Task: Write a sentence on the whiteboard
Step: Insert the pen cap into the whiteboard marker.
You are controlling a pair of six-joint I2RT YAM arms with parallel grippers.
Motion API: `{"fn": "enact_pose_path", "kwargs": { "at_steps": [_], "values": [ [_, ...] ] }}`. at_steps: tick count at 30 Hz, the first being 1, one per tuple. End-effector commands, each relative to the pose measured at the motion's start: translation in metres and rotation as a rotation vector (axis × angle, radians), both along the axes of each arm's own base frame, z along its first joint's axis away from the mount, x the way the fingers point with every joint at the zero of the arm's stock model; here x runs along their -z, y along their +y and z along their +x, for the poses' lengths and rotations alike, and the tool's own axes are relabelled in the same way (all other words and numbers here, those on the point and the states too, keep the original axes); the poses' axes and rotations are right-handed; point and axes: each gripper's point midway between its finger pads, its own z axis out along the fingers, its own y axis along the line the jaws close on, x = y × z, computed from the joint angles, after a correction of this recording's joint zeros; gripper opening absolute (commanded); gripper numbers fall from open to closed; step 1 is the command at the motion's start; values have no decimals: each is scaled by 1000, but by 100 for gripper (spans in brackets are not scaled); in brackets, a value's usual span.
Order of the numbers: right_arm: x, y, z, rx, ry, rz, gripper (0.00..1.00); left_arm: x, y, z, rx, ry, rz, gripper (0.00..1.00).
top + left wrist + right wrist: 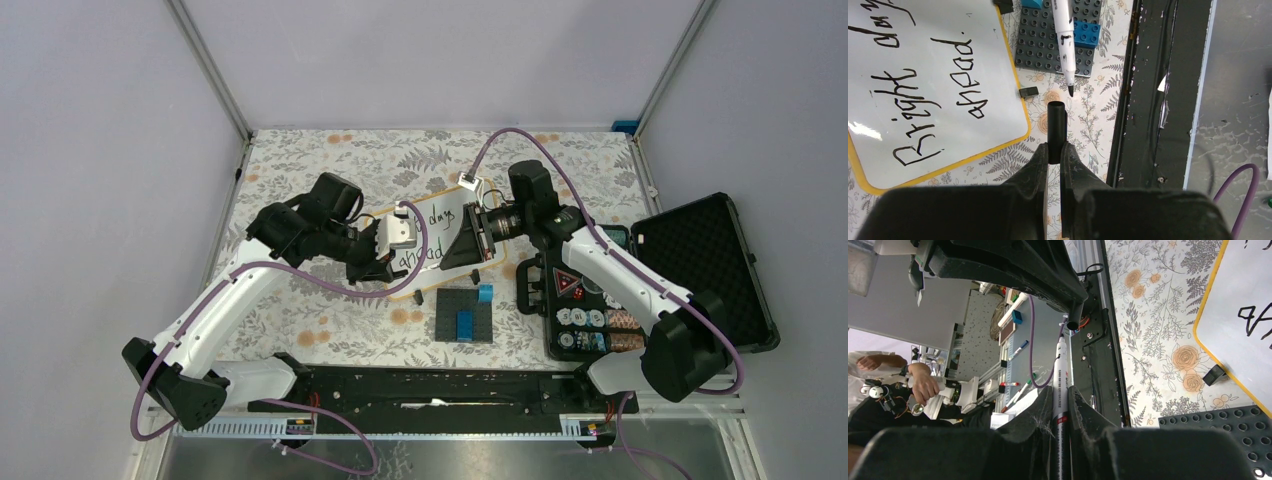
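Note:
The whiteboard (923, 85) lies flat on the floral cloth, its yellow frame showing. The sentence (933, 95) "Bright days ahead." is written on it in dark marker, in two lines. My left gripper (1055, 146) is shut on a black marker cap (1056, 122), beside the board's corner. My right gripper (1060, 390) is shut on the white marker (1060, 370). The marker's bare tip (1070, 91) points at the cap's open end with a small gap between them. From above, both grippers (385, 268) (462, 250) hang over the whiteboard (440, 215) and hide part of it.
A dark grey brick plate (465, 318) with blue bricks sits just in front of the board. An open black case of poker chips (700, 270) stands at the right. A small black block (1028, 92) lies by the board's corner. The black base rail (430, 385) runs along the near edge.

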Motion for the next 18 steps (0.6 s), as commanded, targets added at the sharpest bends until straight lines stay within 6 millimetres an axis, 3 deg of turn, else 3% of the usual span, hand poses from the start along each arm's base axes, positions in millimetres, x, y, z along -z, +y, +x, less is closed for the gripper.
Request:
{"fn": "enact_pose_path", "kwargs": {
  "at_steps": [1,18],
  "values": [
    [-9,5,1,-6,-47,11,0,-23,-9,-3,47,-56,-77,0],
    [-10,6,4,-1,-56,7,0,-23,-10,-9,79,-41,-85,0]
  ]
}}
